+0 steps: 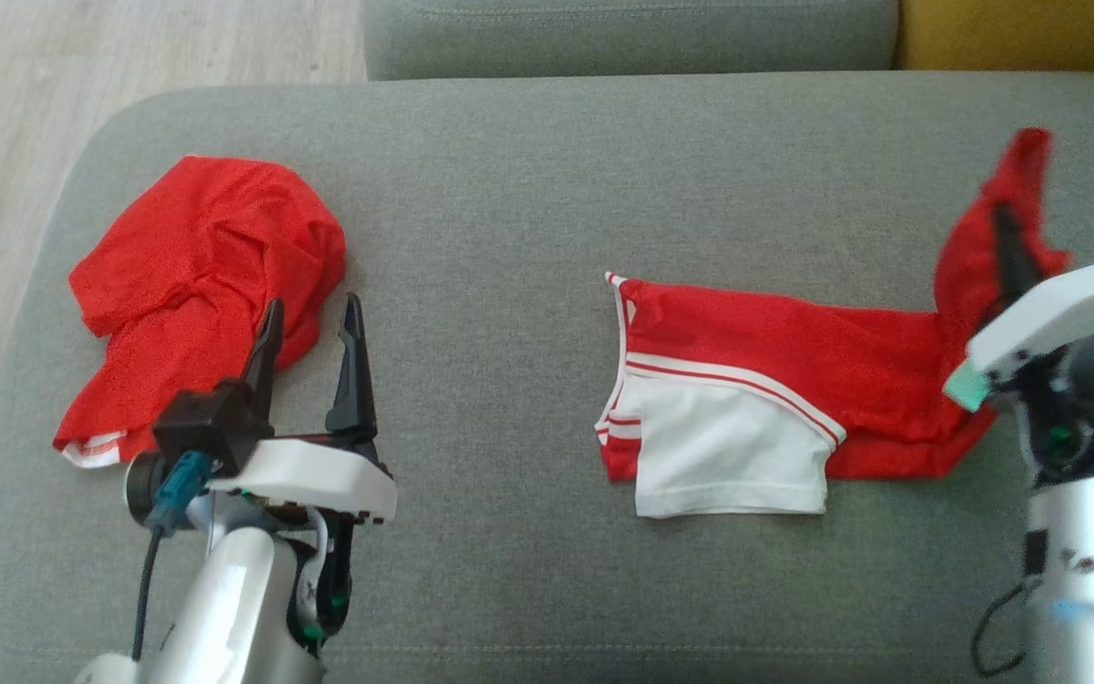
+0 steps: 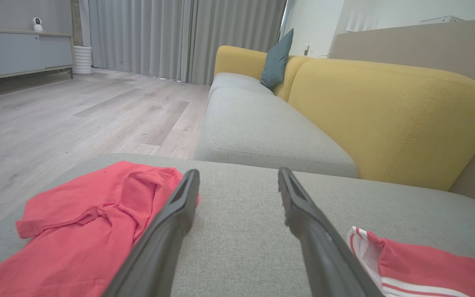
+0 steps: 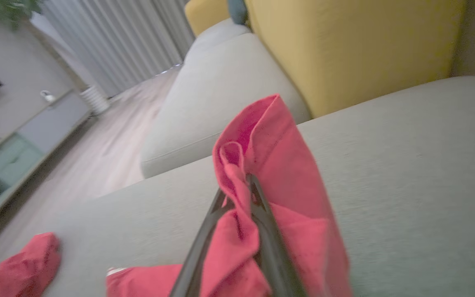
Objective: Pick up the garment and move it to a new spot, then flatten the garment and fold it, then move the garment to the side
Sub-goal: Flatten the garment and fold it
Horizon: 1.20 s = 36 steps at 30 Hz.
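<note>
Covering most of the head view, the grey cushion (image 1: 509,171) carries both cloths. The garment (image 1: 775,361), red with a white panel and white stripes, lies right of centre and mostly flat. Its right end is raised off the cushion and stands up in a fold. A crumpled cloth (image 1: 196,266), red with a white-striped edge, lies bunched near the cushion's left edge, well apart from the garment. Right gripper (image 1: 1003,223): fingers clenched on the garment's raised right end, with red fabric pinched between them and draping down both sides. Left gripper (image 1: 311,309): fingers released, spread wide and holding nothing, just beside the crumpled cloth's right edge. One finger overlaps that cloth in the head view; whether it touches cannot be told.
</note>
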Tool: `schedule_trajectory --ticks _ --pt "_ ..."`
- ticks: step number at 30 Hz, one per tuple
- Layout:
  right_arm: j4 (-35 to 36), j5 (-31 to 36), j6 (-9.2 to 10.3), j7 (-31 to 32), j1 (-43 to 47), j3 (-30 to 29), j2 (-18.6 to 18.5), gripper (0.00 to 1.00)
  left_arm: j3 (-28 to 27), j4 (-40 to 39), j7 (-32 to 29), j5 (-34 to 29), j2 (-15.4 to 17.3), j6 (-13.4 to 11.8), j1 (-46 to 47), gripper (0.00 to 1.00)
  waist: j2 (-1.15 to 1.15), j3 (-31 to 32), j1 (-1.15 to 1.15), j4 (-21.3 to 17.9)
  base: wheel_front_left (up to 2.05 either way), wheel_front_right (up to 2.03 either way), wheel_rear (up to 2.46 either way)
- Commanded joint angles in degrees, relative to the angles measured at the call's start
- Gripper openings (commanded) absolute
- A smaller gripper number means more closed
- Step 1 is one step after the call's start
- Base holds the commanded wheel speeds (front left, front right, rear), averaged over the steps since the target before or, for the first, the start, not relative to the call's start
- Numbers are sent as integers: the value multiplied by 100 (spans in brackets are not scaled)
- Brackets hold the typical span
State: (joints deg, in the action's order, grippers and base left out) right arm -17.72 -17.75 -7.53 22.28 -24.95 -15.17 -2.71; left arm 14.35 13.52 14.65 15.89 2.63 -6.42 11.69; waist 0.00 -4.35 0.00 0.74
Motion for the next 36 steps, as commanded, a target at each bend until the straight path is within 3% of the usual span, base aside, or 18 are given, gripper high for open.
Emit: schedule_trajectory --ticks 1,5,13,19,28,29,30,36 --pt "234 -185 4 9 -51 250 -19 0 -140 -198 35 25 26 -29 134 100 0 23 0 14 0 0 0" --pt "88 -1378 4 -297 181 1163 -18 0 -110 -209 35 41 26 -54 96 100 0 81 0 66 0 0 0" --pt "-1043 -2688 4 -1549 197 2700 -18 0 -14 -199 35 77 25 -69 93 100 0 59 0 210 0 0 0" --pt "-2008 -3381 4 -2519 -163 3902 -17 0 68 -150 35 106 25 -71 135 100 0 -2 0 334 0 0 0" --pt "-2882 -4208 4 -3266 -726 5200 -17 0 112 -127 35 128 25 -96 174 100 0 -150 0 406 0 0 0" --pt "-3035 -4240 4 -3324 -809 5334 -17 11 122 -128 35 127 25 -96 186 100 0 -176 0 409 0 0 0" --pt "-3136 -4286 4 -3374 -883 5470 -17 98 130 -131 35 126 25 -96 198 100 0 -197 0 413 0 0 0" --pt "-3016 -4891 4 -3463 -1089 6360 -17 100 61 -99 35 95 25 -82 236 100 0 -226 0 374 0 0 0"
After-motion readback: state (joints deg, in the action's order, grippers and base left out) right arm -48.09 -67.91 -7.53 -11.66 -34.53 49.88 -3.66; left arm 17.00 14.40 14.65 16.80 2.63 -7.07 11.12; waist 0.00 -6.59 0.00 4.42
